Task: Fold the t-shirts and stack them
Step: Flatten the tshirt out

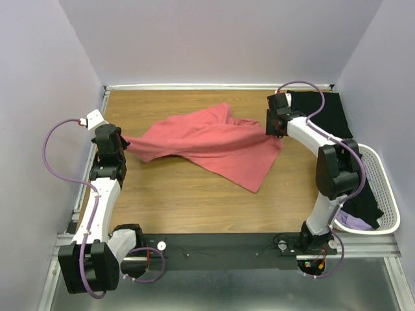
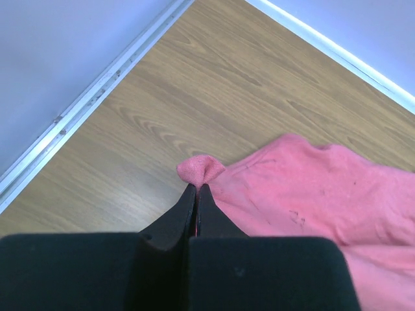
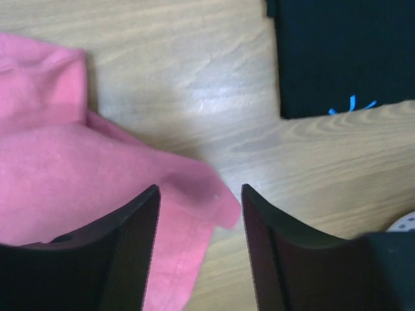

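Observation:
A coral-pink t-shirt (image 1: 214,146) lies crumpled across the middle of the wooden table. My left gripper (image 1: 123,141) is shut on its left corner; in the left wrist view (image 2: 196,188) a small tuft of pink cloth (image 2: 201,170) pokes out past the closed fingertips. My right gripper (image 1: 271,129) is open above the shirt's right corner (image 3: 217,197), which lies between the fingers in the right wrist view (image 3: 198,194). A black t-shirt (image 1: 331,113) with a light-blue mark (image 3: 352,105) lies flat at the back right.
A white slatted basket (image 1: 382,188) at the right edge holds black cloth (image 1: 366,201) and lilac cloth (image 1: 353,222). White walls close in the table at the back and both sides.

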Tool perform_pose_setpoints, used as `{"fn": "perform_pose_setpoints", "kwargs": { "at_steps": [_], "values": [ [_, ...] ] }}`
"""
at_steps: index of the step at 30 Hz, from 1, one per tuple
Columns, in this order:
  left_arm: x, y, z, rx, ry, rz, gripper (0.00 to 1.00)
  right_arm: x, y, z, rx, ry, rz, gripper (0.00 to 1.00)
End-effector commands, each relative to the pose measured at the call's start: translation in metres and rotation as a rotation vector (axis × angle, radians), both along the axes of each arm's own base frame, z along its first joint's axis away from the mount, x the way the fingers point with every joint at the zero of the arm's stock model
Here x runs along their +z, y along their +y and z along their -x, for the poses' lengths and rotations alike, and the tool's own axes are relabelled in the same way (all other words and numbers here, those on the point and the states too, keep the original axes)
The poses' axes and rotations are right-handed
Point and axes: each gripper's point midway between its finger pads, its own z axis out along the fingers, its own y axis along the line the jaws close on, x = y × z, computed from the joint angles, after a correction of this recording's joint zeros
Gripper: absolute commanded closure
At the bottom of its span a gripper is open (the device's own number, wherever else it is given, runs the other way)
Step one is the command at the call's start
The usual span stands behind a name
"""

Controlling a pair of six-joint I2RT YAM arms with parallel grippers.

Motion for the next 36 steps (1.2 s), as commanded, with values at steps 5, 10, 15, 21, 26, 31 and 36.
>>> {"fn": "perform_pose_setpoints", "kwargs": {
  "at_steps": [5,10,15,21,26,31,36],
  "values": [
    [0.006,0.005,-0.004,0.02,-0.023,-0.007,1.0,0.002,0.071,0.089,0.303,0.148,-0.116,0.34],
    [0.004,0.002,-0.008,0.001,-0.013,-0.003,1.0,-0.014,0.12,0.159,0.513,0.261,-0.155,0.35],
    [0.004,0.002,-0.008,-0.001,-0.014,-0.003,1.0,-0.039,0.147,0.208,0.645,0.4,-0.173,0.35],
    [0.003,0.002,-0.008,-0.003,-0.011,-0.002,1.0,-0.058,0.159,0.223,0.685,0.462,-0.119,0.36],
    [0.002,0.001,-0.009,-0.006,-0.008,0.0,1.0,-0.071,0.161,0.232,0.701,0.511,-0.07,0.37],
    [0.002,0.001,-0.009,-0.009,-0.01,0.0,1.0,-0.084,0.15,0.236,0.674,0.543,-0.003,0.39],
    [0.002,0.001,-0.009,-0.009,-0.01,0.0,1.0,-0.091,0.136,0.238,0.647,0.56,0.059,0.43]
  ]
}}
